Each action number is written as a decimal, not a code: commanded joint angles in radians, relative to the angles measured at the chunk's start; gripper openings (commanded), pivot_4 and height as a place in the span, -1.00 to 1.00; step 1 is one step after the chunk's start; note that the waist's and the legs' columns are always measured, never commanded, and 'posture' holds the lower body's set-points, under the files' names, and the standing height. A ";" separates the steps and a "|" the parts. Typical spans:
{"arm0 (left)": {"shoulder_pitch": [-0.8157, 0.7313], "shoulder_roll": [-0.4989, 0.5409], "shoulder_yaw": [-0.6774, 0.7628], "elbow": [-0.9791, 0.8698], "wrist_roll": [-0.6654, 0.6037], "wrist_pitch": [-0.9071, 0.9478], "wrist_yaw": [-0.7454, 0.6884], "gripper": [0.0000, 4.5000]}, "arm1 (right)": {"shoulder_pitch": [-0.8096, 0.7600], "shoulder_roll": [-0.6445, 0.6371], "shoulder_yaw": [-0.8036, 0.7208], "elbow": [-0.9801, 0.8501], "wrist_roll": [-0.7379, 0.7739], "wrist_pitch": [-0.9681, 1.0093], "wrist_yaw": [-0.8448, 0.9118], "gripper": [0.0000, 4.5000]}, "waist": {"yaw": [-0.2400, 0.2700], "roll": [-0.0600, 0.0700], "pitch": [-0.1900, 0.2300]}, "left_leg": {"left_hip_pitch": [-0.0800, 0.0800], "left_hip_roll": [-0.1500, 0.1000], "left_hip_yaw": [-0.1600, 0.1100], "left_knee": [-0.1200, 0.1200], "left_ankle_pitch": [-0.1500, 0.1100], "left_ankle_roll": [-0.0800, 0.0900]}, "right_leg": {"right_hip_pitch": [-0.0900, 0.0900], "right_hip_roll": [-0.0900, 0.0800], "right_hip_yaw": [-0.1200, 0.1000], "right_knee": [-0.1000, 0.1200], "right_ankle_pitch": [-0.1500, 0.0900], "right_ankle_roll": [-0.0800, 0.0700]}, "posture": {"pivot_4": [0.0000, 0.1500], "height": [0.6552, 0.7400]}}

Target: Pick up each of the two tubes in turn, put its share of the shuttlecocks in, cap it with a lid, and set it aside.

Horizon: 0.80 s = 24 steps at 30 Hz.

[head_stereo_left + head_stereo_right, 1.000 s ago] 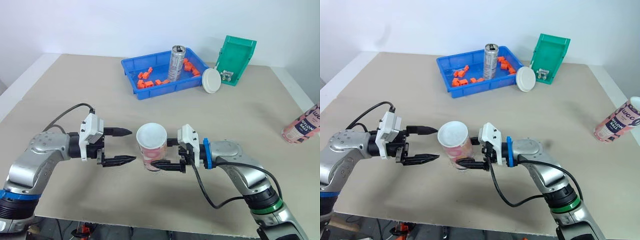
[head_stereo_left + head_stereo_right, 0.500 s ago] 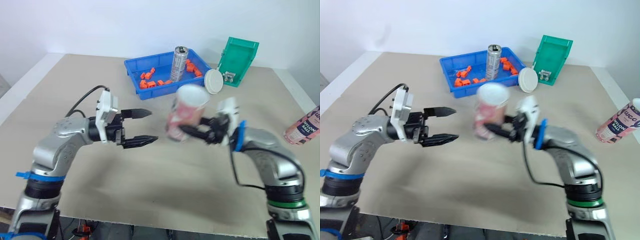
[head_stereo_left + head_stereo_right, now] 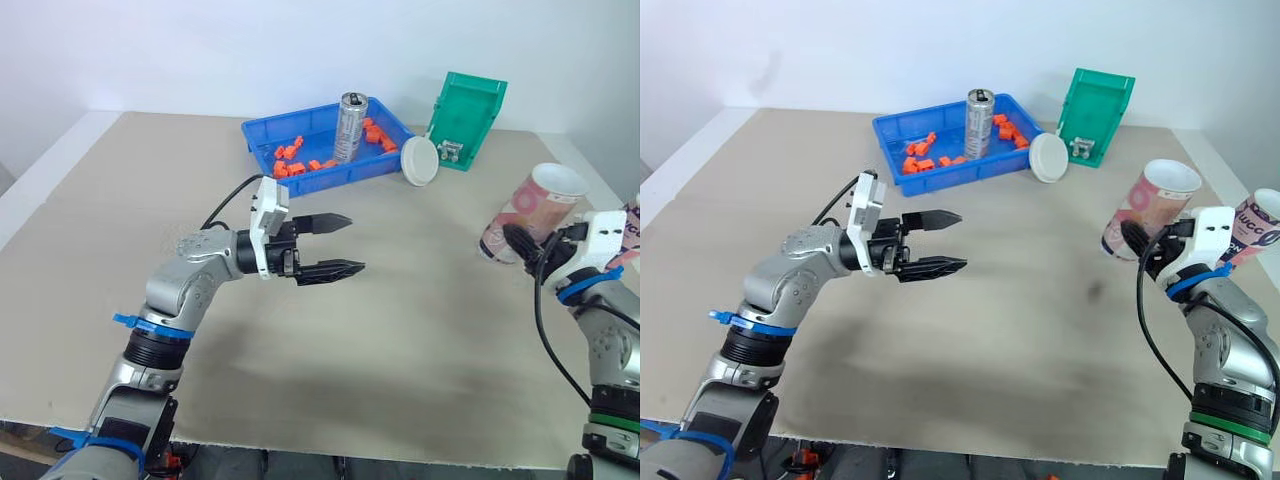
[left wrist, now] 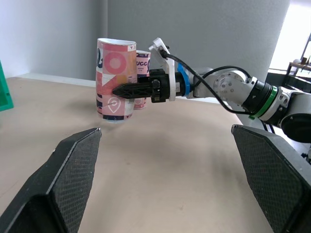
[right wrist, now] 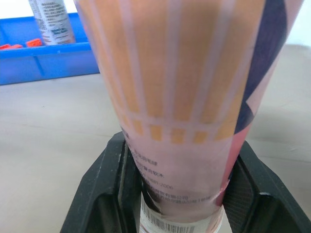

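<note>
Right tool (image 3: 512,243) grips upright tube (image 3: 537,203) near table edge (image 3: 587,167).

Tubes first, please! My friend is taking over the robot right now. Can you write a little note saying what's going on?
The left gripper has its fingers open and holds nothing, over the table's middle.
The right gripper is shut on the pink tube, upright, at the table's right side. Its white top looks capped.
The second tube is close by, at the right edge.
The white lid sits beside the blue bin.
Done, probably: first tube filled and capped.
Left: set it aside, then do the second tube.
</note>
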 commanded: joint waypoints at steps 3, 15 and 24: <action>-0.023 -0.014 -0.001 0.003 0.018 -0.031 -0.013 1.00 | -0.019 -0.022 -0.024 0.043 -0.015 -0.049 -0.024 -0.02 | 0.000 0.000 0.000 | 0.000 0.000 0.000 0.000 0.001 0.000 | 0.000 0.000 0.000 0.000 0.000 0.001 | 1.00 1.00; -0.025 -0.024 0.015 0.011 0.023 -0.030 -0.001 1.00 | 0.010 0.005 0.033 0.134 0.010 0.032 0.046 0.85 | 0.000 0.001 0.000 | 0.001 0.000 0.000 0.000 0.001 0.001 | 0.001 0.000 0.001 0.000 0.000 0.002 | 1.00 1.00; -0.025 -0.020 0.021 0.011 0.017 -0.024 0.000 1.00 | 0.076 -0.065 0.061 0.105 -0.022 0.066 0.092 0.98 | 0.001 0.003 0.000 | 0.001 -0.001 0.001 0.000 0.002 0.002 | 0.001 0.000 0.001 -0.001 -0.001 0.005 | 1.00 1.00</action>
